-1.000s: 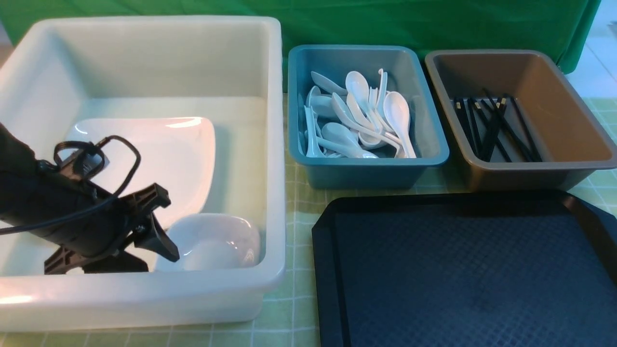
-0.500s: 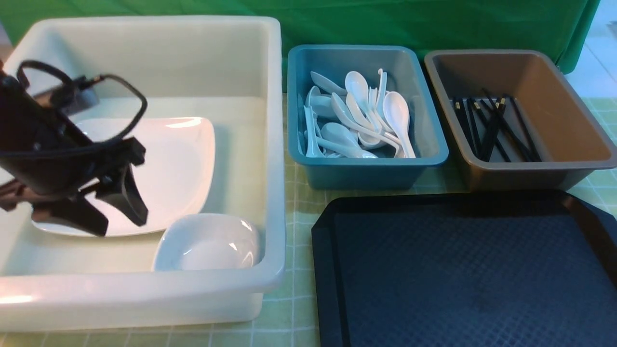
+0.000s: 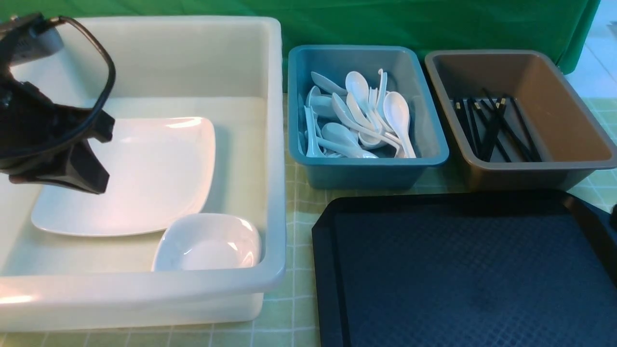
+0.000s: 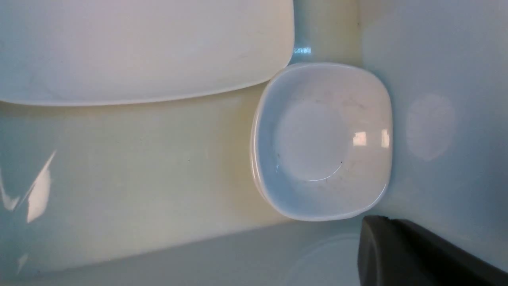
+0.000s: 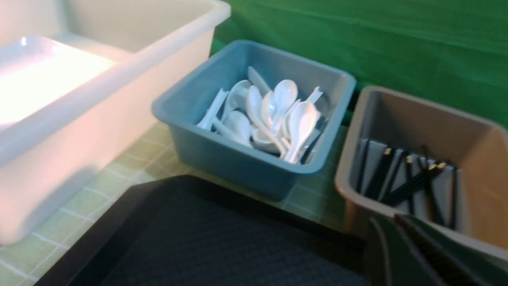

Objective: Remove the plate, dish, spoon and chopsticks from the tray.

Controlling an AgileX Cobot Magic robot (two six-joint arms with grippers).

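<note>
Left tool (image 3: 91, 180) hides plate (image 3: 144, 178) edge only in front view.

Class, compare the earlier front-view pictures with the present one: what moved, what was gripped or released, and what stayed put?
The left claw rose out of the white bin, pulled back toward the robot's left and shut, holding nothing. The plate, small dish, spoons, chopsticks and tray stayed put.

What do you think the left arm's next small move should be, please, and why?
Probably lift the left gripper clear of the white bin and draw it back. Its jaws are shut on nothing, the plate and small dish lie in the bin, and what shows of the tray looks bare.
</note>
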